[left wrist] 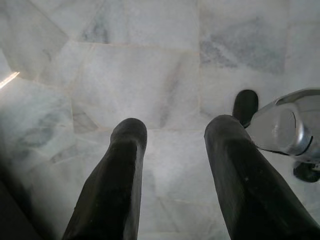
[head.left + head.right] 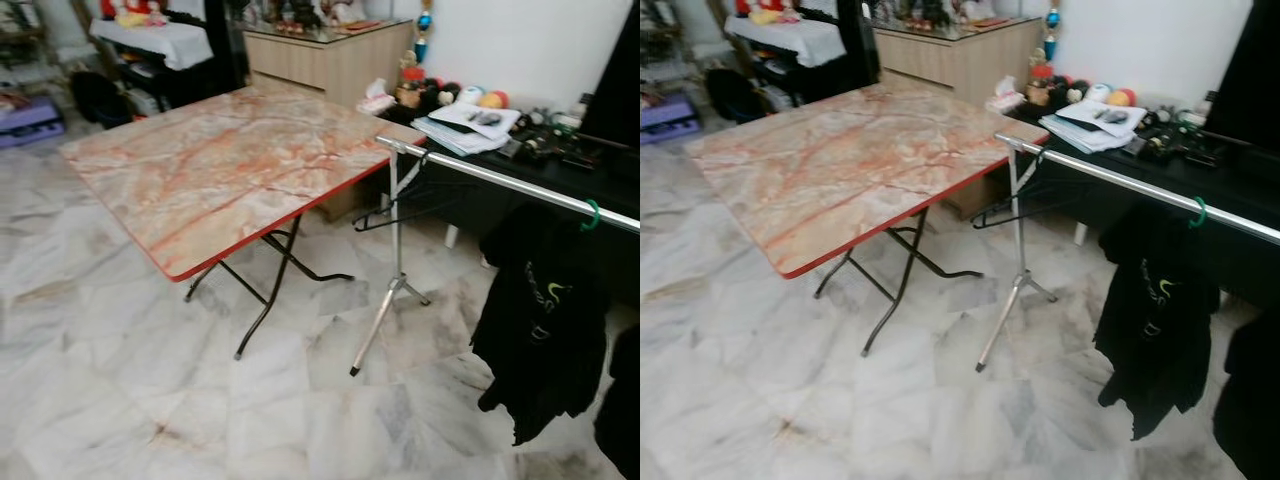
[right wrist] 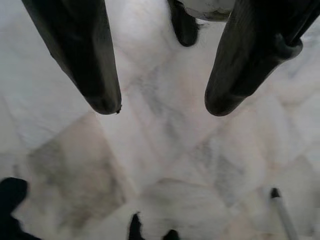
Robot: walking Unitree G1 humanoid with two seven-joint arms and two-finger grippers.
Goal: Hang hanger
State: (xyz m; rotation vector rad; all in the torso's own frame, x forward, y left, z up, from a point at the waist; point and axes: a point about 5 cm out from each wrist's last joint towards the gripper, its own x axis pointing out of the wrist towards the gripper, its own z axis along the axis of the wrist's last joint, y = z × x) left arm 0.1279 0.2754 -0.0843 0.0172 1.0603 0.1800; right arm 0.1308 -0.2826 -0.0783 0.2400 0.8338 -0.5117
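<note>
While a black wire hanger (image 2: 400, 210) hangs from the far end of the silver clothes rail (image 2: 500, 180), I see a black shirt (image 2: 540, 320) on a green hook further along. My left hand (image 1: 172, 135) and right hand (image 3: 162, 107) hang released, empty, above the marble floor (image 2: 150, 400), beside the folding counter (image 2: 230, 160).
</note>
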